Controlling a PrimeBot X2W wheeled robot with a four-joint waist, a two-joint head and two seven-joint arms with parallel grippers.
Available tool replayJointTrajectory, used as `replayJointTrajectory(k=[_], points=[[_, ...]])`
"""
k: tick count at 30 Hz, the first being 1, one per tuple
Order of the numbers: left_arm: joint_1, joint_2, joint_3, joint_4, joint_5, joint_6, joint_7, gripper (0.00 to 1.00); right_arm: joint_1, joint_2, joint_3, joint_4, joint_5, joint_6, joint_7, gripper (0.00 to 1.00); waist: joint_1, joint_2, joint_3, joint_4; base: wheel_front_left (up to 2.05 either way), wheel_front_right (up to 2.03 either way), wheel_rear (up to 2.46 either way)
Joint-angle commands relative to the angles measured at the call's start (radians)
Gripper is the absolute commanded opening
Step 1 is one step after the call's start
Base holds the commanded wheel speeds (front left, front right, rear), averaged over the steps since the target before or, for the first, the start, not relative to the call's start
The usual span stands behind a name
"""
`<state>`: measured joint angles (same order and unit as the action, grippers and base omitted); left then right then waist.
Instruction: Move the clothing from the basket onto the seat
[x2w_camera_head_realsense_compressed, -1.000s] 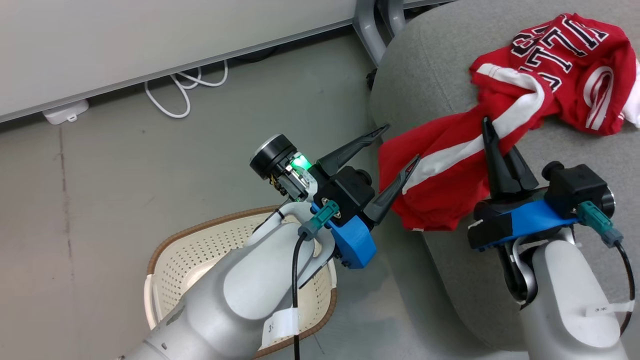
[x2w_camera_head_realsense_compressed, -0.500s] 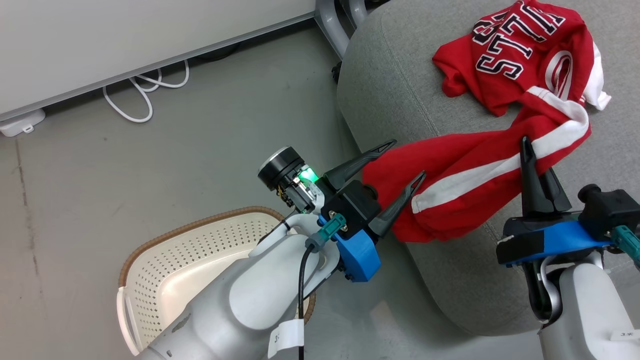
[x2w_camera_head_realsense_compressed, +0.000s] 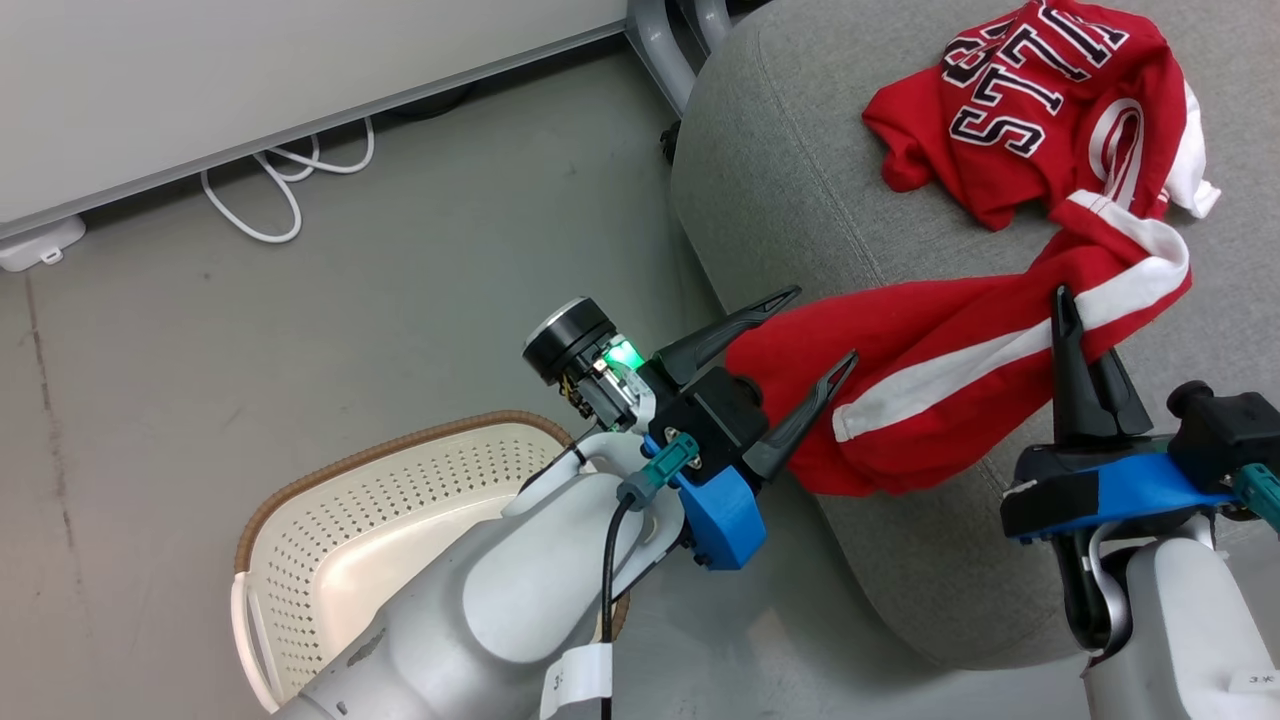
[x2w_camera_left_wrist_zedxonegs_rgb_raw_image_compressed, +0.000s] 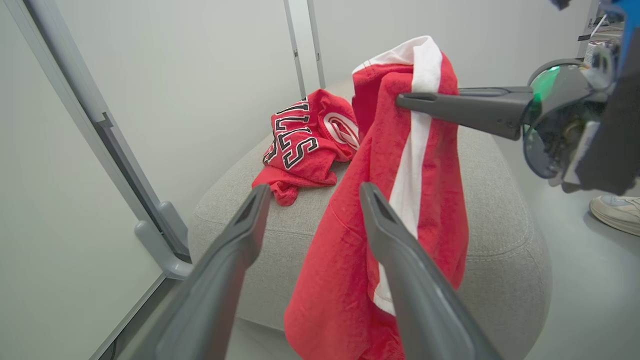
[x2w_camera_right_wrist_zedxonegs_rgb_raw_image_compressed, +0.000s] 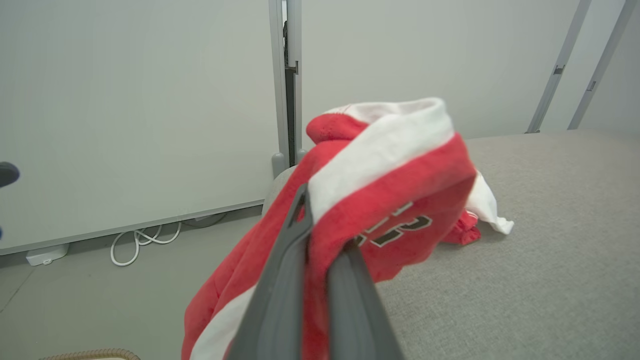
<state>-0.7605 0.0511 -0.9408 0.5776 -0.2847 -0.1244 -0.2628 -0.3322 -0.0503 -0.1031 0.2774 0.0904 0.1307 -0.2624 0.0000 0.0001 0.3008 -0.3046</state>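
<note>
Clothing (x2w_camera_head_realsense_compressed: 930, 340) in right gripper (x2w_camera_head_realsense_compressed: 1063, 305) (over seat (x2w_camera_head_realsense_compressed: 800, 180))

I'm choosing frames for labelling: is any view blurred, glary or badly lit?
Head view: evenly lit and sharp, soft shadows, a green light glowing near the left gripper. Left wrist view: its own fingers are soft up close, the seat beyond crisp. Right wrist view: the clothing pinched in the right gripper looks slightly blurred, the wall behind clearer.
</note>
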Motion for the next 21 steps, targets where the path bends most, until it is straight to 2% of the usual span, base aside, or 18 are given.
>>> replayJointTrajectory(k=[1, 10, 16, 21], points=[[-0.008, 0.0, 0.005, -0.003, -0.001, -0.005, -0.003, 1.0, -0.008, 0.0, 0.001, -0.002, 0.001, 0.0, -0.004, 0.0, 0.0, -0.0001, 0.003, 0.001, 0.0, 0.0, 0.0], [-0.039, 0.002, 0.012, -0.007, 0.021, 0.001, -0.003, 1.0, -0.133, -0.029, 0.007, -0.029, 0.0, 0.0, -0.004, 0.0, 0.0, -0.0001, 0.067, 0.001, 0.0, 0.0, 0.0], [-0.08, 0.022, 0.015, -0.001, 0.034, 0.001, -0.003, 1.0, -0.294, -0.096, -0.033, -0.073, 0.006, 0.0, -0.004, 0.0, 0.0, -0.0001, 0.16, 0.004, 0.0, 0.0, 0.0], [-0.131, 0.039, 0.01, -0.001, 0.05, 0.0, 0.003, 1.0, -0.455, -0.166, -0.111, -0.122, 0.009, 0.0, -0.004, 0.0, 0.0, -0.0001, 0.257, 0.01, 0.0, 0.0, 0.0]])
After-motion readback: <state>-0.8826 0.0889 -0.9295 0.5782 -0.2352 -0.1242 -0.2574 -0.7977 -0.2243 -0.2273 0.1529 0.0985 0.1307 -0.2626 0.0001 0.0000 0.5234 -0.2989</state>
